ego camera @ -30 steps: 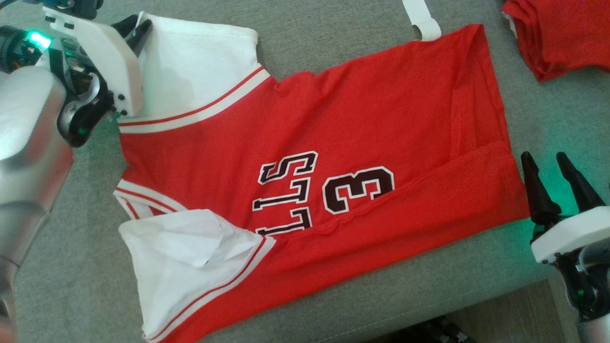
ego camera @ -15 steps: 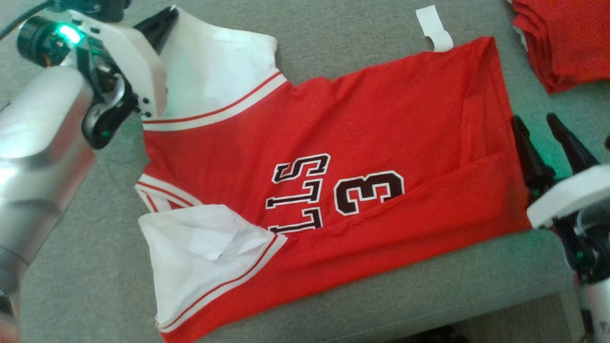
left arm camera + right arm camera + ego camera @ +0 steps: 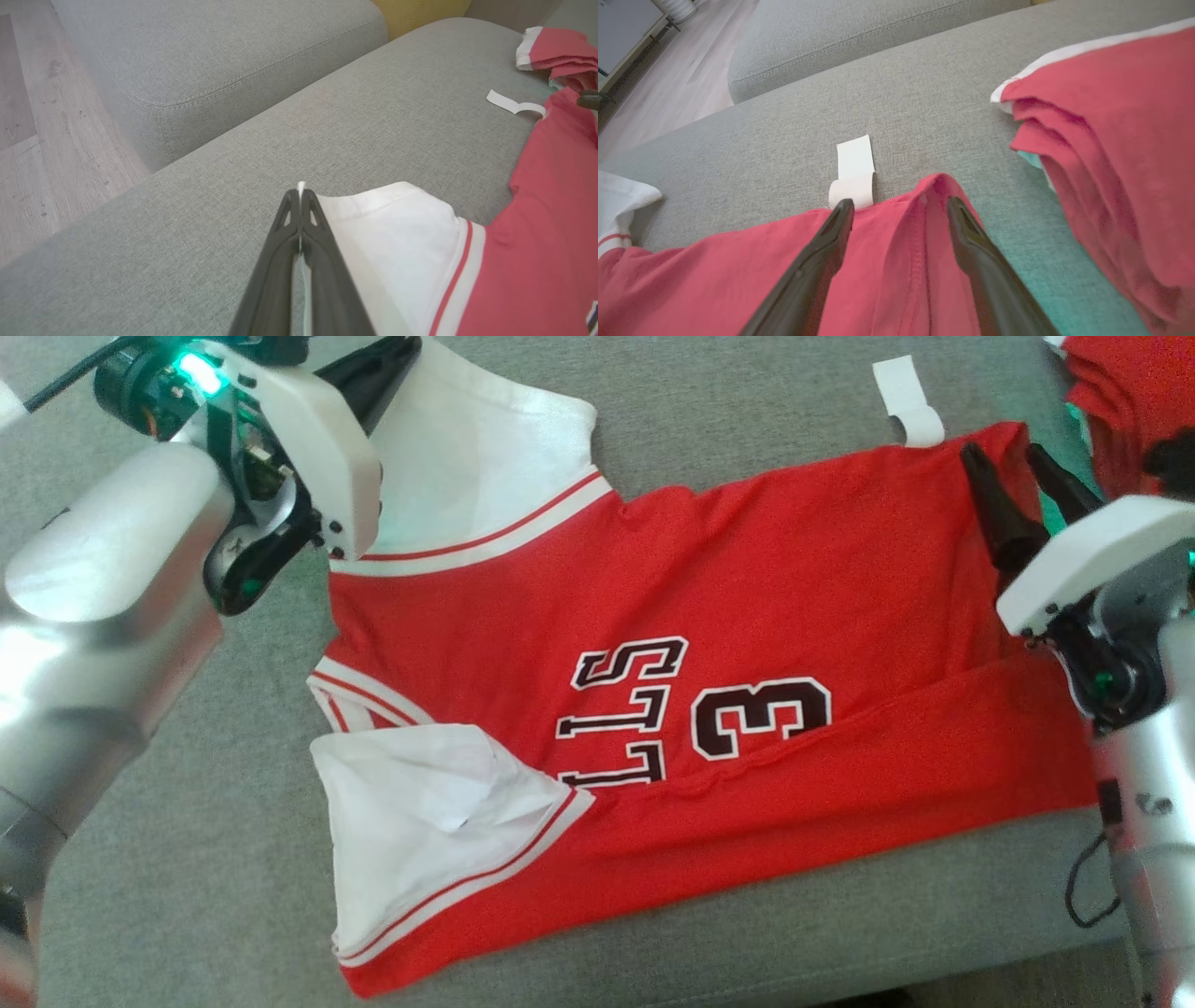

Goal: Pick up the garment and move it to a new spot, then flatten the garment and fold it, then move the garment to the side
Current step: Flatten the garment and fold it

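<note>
- left gripper (image 3: pixel 299 198): fingers pressed together, clamped on the corner of the jersey's white sleeve (image 3: pixel 392 219); a sliver of white cloth shows past the fingertips.
- jersey (image 3: pixel 747 588): red, lying spread on the grey couch (image 3: pixel 187 859), number side up. from the left gripper it runs off to the right in the left wrist view.
- near long edge of the jersey is folded over onto the body; the second white sleeve (image 3: pixel 420 821) lies creased at the corner nearest the robot.
- right gripper (image 3: pixel 899 205): fingers apart, nothing held. it stands over the far hem corner, with a raised fold of red cloth between the fingers. contact with the cloth cannot be told.
- white tag (image 3: pixel 854 161): on the couch just ahead of the right gripper's left finger, curled at its near end.
- red pile (image 3: pixel 1111 116): to the right of the right gripper, apart from the jersey.
</note>
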